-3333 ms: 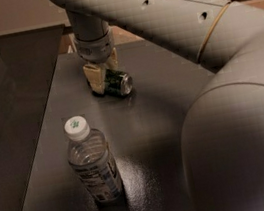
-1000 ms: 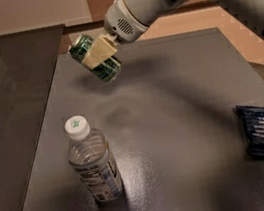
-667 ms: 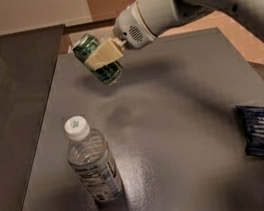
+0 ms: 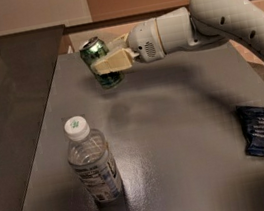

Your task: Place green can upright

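While the green can (image 4: 93, 51) is clamped across its middle by the gripper (image 4: 104, 56), upper left of centre, it hangs clear of the surface (image 4: 175, 120). It is tilted, with the top end toward the upper left.

Step judged: righting and lowering.
- The wrist should be turned until the can's axis is vertical before any descent is made.
- The silver base should be set down flat and the grip loosened only once the base is fully seated. A tilted release would likely let the can roll.
- The water bottle (image 4: 92, 160), lower left, stands well apart; the dark packet (image 4: 259, 130), at right, is farther off.
- The fingers should be drawn back level, so the can is not tipped.
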`<action>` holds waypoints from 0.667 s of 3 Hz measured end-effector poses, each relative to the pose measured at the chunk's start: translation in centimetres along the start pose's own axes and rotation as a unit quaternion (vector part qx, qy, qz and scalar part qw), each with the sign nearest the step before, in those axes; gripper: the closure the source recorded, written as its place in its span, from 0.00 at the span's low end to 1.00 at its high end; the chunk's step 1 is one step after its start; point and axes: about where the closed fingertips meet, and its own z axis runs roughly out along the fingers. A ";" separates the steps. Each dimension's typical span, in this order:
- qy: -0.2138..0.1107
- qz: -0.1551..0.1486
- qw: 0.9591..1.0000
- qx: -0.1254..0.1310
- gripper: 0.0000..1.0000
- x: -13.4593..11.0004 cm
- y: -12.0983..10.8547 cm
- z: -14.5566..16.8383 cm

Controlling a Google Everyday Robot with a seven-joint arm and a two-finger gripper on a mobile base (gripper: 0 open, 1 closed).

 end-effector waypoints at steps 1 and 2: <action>-0.040 -0.015 0.999 -0.015 1.00 0.3 -0.1 -0.1; -0.070 -0.025 0.997 -0.024 1.00 0.6 -0.2 -0.3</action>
